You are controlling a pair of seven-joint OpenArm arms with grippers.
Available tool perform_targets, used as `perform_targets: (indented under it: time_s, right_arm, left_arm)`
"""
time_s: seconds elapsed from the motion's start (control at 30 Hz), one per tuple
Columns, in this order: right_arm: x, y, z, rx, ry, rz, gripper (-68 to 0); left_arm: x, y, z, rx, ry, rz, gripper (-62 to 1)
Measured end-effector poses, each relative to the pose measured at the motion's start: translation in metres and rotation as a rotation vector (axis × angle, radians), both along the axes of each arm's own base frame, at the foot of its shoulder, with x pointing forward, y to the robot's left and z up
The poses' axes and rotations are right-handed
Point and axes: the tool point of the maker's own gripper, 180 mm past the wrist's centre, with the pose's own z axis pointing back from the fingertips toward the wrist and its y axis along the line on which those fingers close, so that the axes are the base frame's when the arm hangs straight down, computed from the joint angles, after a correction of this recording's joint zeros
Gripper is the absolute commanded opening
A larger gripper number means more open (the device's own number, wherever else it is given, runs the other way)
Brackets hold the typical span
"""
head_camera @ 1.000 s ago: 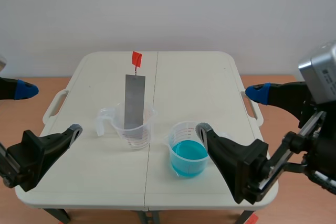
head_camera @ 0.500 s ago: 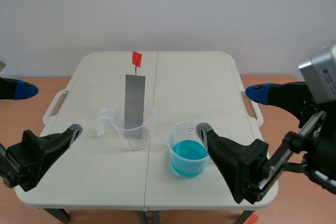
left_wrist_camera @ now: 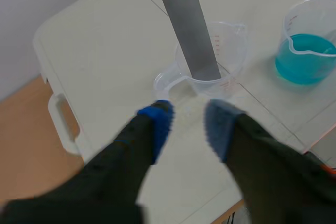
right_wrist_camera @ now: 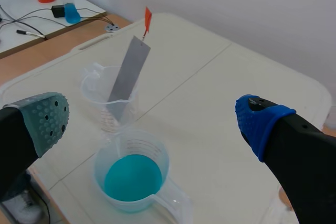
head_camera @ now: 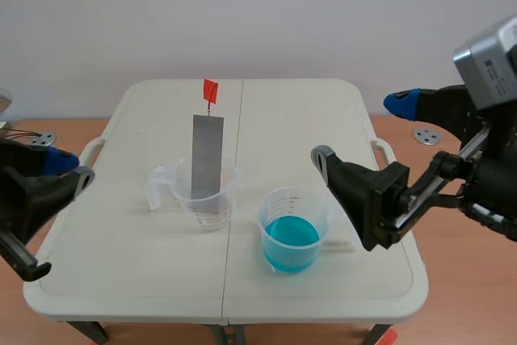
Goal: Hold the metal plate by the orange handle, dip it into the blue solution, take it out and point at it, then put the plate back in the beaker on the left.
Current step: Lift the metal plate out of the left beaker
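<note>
Left jaws: are closing, nearly shut, near the counter's left edge, with only a small gap showing between the blue pad [left_wrist_camera: 157,121] and the grey pad [left_wrist_camera: 219,127], and are gripping nothing.
Left arm [head_camera: 24,199]: is coming in low from the left side, well apart from the metal plate.
Counter [head_camera: 299,119]: is carrying both beakers, one either side of its centre seam.
Left beaker [head_camera: 230,195]: is standing upright just left of the seam, clear plastic, with its grip handle pointing left. In the left wrist view it is sitting just ahead of the nearly closed jaws.
Metal plate [head_camera: 207,151]: is standing on end inside the left beaker, leaning on the rim and rising well above it. Nothing is touching it.
Orange handle [head_camera: 210,89]: is sticking up from the plate's top edge on a thin stem, free of both arms.
Right beaker [head_camera: 295,199]: is standing upright right of the seam, near the left beaker but not touching it.
Blue solution [head_camera: 289,233]: is filling the lower part of the right beaker.
Right jaws: are gaping wide, the grey-green pad [right_wrist_camera: 50,119] and the blue pad [right_wrist_camera: 260,119] far apart, holding nothing. In the right wrist view both beakers are lying ahead of them.
Right arm [head_camera: 477,175]: is reaching in from the right, raised above the counter's right edge, its nearer finger [head_camera: 355,187] held well above and clear of the right beaker.
</note>
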Motion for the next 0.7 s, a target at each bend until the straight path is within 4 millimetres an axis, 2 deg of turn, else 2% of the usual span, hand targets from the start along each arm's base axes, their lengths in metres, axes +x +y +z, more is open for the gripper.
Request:
perform_targets:
  time_s: [0.1,0.2,0.3,0.53,0.7]
  right_arm:
    - [0.009,0.000,-0.003,-0.004,-0.004,0.015,-1.2]
    - [0.015,0.009,-0.006,0.001,-0.004,0.054,-1.2]
    - [0.023,0.015,-0.009,0.004,-0.002,0.071,-1.2]
    - [0.050,0.022,-0.018,0.008,0.019,0.077,-1.2]
    - [0.066,0.036,-0.021,0.026,0.031,0.098,-1.2]
  left_arm:
    - [0.000,0.001,-0.001,0.012,-0.001,-0.001,-59.0]
    - [0.000,0.004,-0.002,0.014,-0.004,0.018,-59.0]
    - [-0.010,0.008,-0.012,0.017,0.033,0.042,-59.0]
    - [-0.069,0.019,-0.058,0.085,0.227,0.072,-59.0]
    - [-0.126,0.030,-0.087,0.189,0.385,0.058,-59.0]
